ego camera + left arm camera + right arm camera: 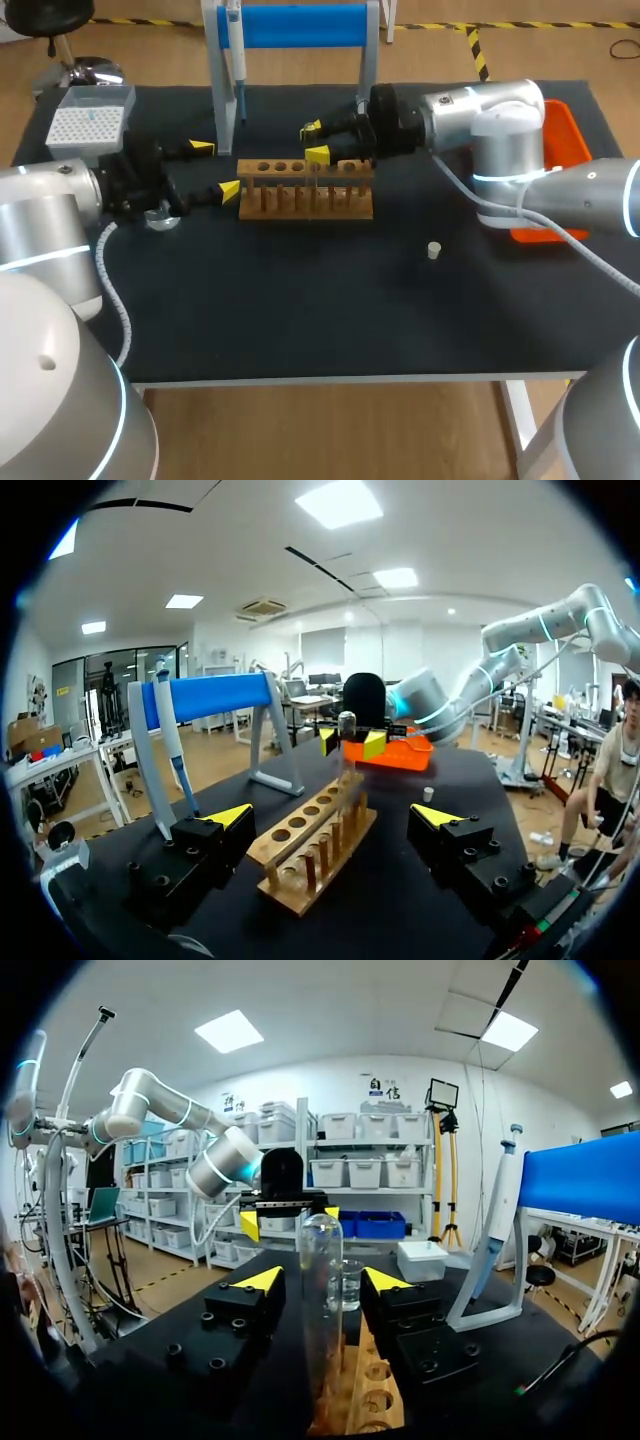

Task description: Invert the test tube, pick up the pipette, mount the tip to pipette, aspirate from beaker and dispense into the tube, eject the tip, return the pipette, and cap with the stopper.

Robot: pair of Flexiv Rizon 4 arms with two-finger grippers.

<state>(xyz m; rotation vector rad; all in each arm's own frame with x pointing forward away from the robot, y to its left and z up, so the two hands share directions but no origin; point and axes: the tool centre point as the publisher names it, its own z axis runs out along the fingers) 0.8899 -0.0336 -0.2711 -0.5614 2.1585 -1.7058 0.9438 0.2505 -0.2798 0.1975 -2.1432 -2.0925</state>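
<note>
The right end effector [315, 142], fingers spread, brackets the test tube [320, 1290] without touching it. The tube stands rounded end up in the wooden rack [305, 190] at mid-frame. The left end effector [216, 169] is spread too. I'd say nothing is done yet: the pipette [237, 60] hangs at upper middle, and the stopper [434, 250] lies loose on the bench [300, 320].

Orange tray [570, 125] on black table [300, 315], far right side

Left gripper [332, 817] spread wide, wooden rack [305, 852] beyond its fingertips, test tube [347, 732] upright near the rack's middle — right gripper [350, 744] flanking it, pipette [172, 742] on blue stand [212, 697].
</note>
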